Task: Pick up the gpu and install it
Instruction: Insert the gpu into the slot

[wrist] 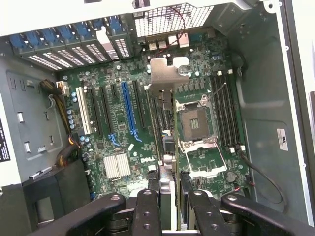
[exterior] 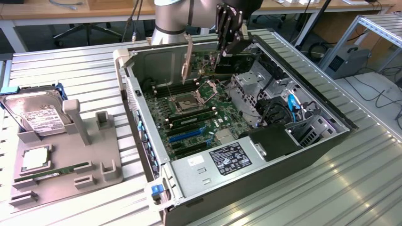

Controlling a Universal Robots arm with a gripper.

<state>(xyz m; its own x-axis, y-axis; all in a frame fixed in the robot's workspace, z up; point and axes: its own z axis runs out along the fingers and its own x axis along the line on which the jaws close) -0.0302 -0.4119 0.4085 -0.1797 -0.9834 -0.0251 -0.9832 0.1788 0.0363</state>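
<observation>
End effector clamped on gpu, hanging over motherboard in open computer case, drive cage close beside

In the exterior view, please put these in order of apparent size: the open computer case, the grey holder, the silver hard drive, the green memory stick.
1. open black metal computer case
2. grey plastic holder
3. boxy silver hard drive with white label
4. narrow green memory stick

1 gpu, 1 PC case, 1 HDD, 1 RAM stick, 1 CPU
</observation>
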